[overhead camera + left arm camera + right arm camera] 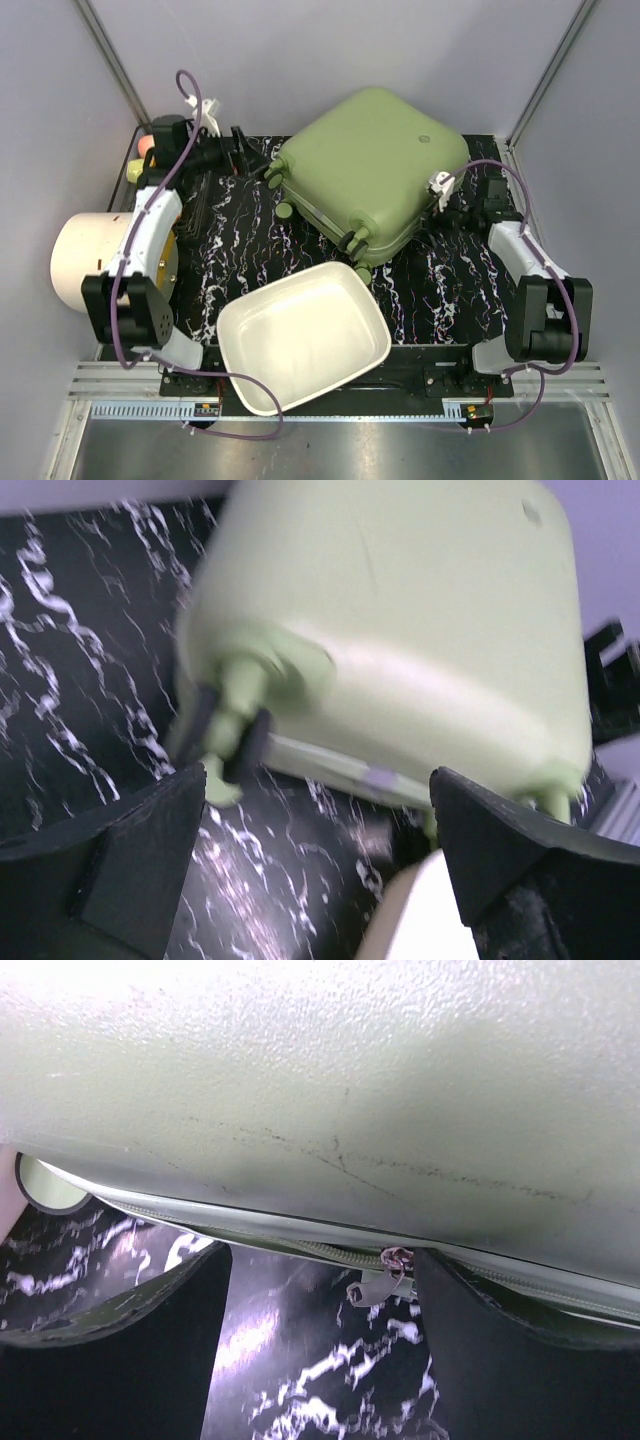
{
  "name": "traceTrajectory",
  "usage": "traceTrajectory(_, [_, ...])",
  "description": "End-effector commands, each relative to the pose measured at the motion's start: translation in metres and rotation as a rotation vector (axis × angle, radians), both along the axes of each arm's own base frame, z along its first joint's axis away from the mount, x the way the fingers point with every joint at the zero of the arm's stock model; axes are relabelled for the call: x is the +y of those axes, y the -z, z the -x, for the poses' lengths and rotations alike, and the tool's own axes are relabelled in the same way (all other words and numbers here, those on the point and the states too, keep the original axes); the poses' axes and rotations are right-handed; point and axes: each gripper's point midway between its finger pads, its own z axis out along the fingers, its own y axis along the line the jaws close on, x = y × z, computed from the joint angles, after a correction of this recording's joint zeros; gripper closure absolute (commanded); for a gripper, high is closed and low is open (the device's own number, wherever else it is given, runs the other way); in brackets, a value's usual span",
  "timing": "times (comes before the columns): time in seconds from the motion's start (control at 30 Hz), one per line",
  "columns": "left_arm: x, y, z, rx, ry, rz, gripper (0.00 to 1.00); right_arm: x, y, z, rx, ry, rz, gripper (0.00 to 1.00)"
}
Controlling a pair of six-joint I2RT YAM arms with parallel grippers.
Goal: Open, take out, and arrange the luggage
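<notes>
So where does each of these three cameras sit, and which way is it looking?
Top: fixed above and behind the arms, looking down at the table; shows the left arm, right arm, luggage and white bin.
Left wrist: on the left arm, looking past the open left claw at the luggage's wheeled end.
Right wrist: on the right arm, close on the zipper pull, framed by the open right claw.
Shared: all three see the luggage.

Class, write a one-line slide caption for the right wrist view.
Open right gripper frames the zipper pull on the closed luggage, above the black marbled table.
</notes>
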Motion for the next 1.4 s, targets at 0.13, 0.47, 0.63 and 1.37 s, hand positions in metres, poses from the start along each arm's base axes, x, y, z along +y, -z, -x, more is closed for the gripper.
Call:
traceTrajectory(0.13, [-0.006,0.062,0.033,0.13,0.028,-0.035,0.05,0.093,-0.037,-0.032,-0.109,-0.111,-0.187,0.17])
traceTrajectory(0.47, [-0.021,0.084,0.019,0.224,0.121,-0.021,0.12,0.127,-0.053,-0.02,-0.063,-0.118,-0.202,0.14])
traceTrajectory(0.63, [-0.02,0.113,0.072,0.281,0.246,-0.088,0.17,0.117,-0.05,-0.005,-0.051,-0.104,-0.151,0.12])
traceTrajectory(1.37, [-0.065,0.141,0.209,0.117,0.735,-0.35,1.0,0.128,-0.045,-0.075,0.02,0.042,-0.206,0.13])
